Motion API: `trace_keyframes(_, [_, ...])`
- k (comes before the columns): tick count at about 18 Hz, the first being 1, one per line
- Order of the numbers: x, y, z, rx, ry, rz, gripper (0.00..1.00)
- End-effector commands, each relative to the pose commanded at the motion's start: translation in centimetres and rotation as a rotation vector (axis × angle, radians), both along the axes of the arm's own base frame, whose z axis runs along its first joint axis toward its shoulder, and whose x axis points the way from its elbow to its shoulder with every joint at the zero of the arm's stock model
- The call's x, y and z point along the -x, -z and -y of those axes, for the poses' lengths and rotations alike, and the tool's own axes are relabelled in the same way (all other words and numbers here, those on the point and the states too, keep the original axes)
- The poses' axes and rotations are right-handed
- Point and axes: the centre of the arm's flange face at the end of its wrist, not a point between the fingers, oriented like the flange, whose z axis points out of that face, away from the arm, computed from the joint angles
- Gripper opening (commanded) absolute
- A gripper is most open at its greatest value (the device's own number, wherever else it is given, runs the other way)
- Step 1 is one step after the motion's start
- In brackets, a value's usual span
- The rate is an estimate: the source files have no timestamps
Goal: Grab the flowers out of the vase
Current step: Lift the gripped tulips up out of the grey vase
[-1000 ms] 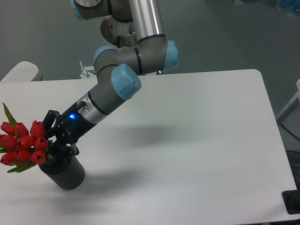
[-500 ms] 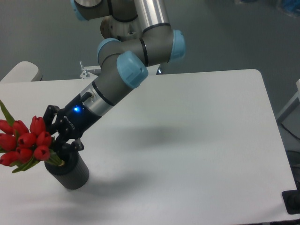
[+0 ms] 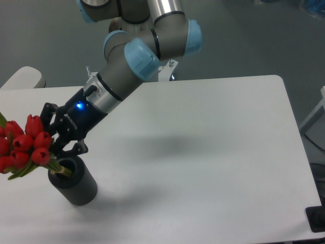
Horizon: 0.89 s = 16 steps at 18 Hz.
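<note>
Flowers [image 3: 23,147] lay at the left edge, buds pointing left and up, long axis slanting down-right to stems at the rim of the vase [image 3: 74,182]. Tool [image 3: 60,152] pinched the stems just above that rim. Vase stood upright on a white worktop [image 3: 213,152]; grey floor [image 3: 244,40] lay behind.

The scene is lit evenly and softly from above. A faint, diffuse shadow of the arm is cast on the white rectangular table [image 3: 213,152], right of the short dark grey matte vase [image 3: 76,183]. Slight softness and grain are seen throughout; no glare is produced.
</note>
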Motion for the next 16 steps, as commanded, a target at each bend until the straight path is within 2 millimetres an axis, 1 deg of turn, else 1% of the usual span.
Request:
trace_keyframes(4, [0.5,-2.6,0.7,-0.011,-0.037,0.014,0.34])
trace_keyframes(8, [0.8,-5.4,0.4,-0.020,-0.066,0.040,0.33])
trace_keyframes(11, [0.9,-6.8,0.3,-0.028,-0.079,0.046,0.33])
trace_keyframes(16, [2.1,-9.0,0.5,-0.054,-0.102,0.030,0.33])
